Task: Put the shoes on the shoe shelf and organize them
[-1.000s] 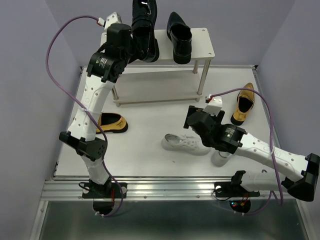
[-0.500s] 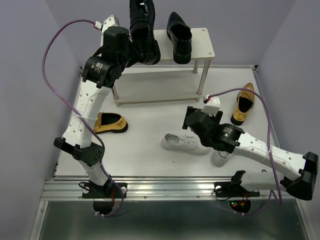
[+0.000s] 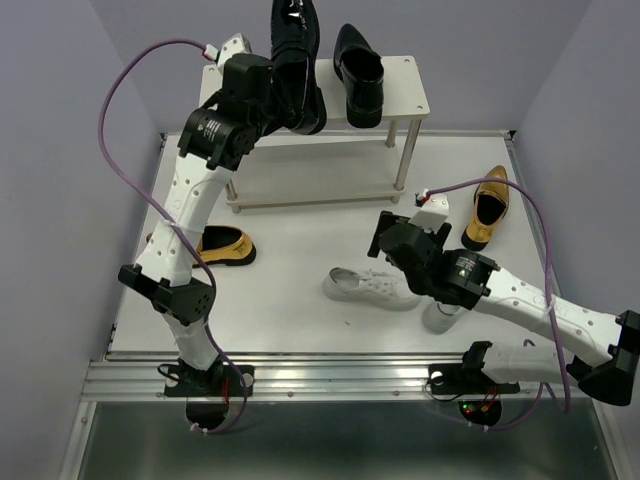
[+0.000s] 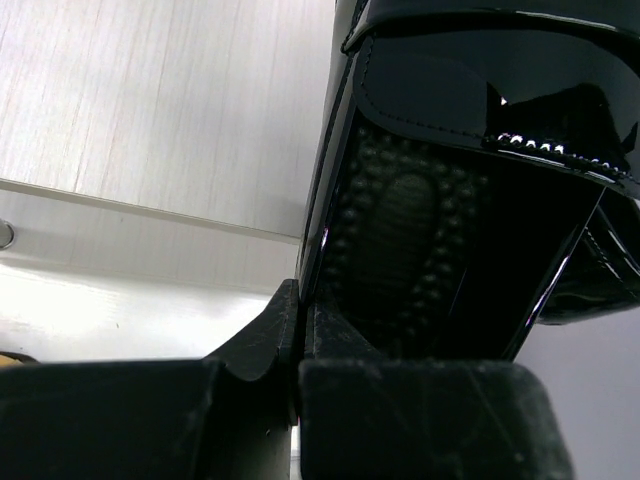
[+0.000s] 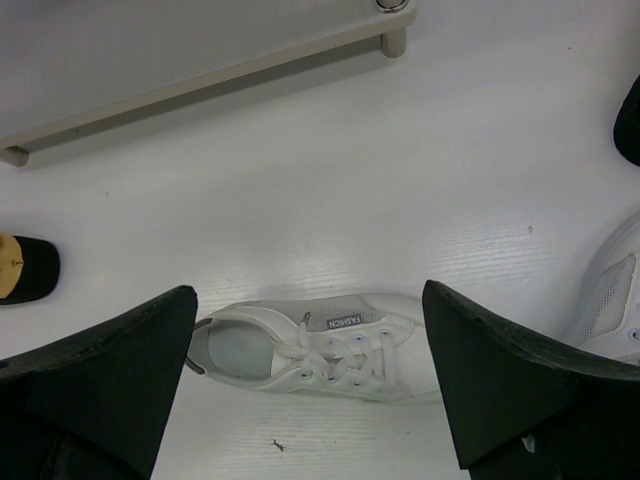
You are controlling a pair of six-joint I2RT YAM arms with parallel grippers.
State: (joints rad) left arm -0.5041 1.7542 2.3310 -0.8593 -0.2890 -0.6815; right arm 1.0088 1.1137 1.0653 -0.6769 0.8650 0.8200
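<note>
The left gripper (image 4: 300,340), jaws clamped on a black dress shoe (image 3: 297,60), holds it above the top board of the shoe shelf (image 3: 405,85), left of its mate (image 3: 358,62). It is best set down sole-flat and parallel, without nudging that one. The right gripper (image 5: 308,300) hangs open over a white sneaker (image 3: 370,288).

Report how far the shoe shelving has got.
Done: one black shoe stands on the shelf's top board. In hand: left gripper holds its mate over that board; right gripper hovers open over a white sneaker. Left: both sneakers, both gold loafers, on the table.
</note>
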